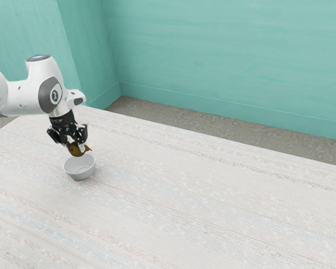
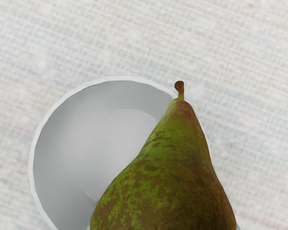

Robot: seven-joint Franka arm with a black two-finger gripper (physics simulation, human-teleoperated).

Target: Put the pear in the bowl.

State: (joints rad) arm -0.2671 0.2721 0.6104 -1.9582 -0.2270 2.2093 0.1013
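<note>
1. One green-and-brown pear [image 2: 168, 182], stem [image 2: 180, 88] attached, is held between the two fingers of my black gripper [image 1: 75, 147], just above the bowl and not in it.
2. Under the pear sits the bowl [image 1: 81, 175], pale grey, round, upright and open. Part of its inside is visible beside the pear, so the pear seems off the bowl's middle.
3. I judge this the placing step: a slight shift toward the bowl's centre, a gentle lowering, then spreading my fingers.
4. Around the bowl spreads the tabletop [image 1: 213, 213], whitish with a woven look and faint streaks of blue and rust.
5. Beyond the bowl, past the table's edge, lies a rough grey-brown floor [image 1: 173, 117]; farthest off stand teal walls [image 1: 229, 56] with a matching baseboard [image 1: 213, 107].
</note>
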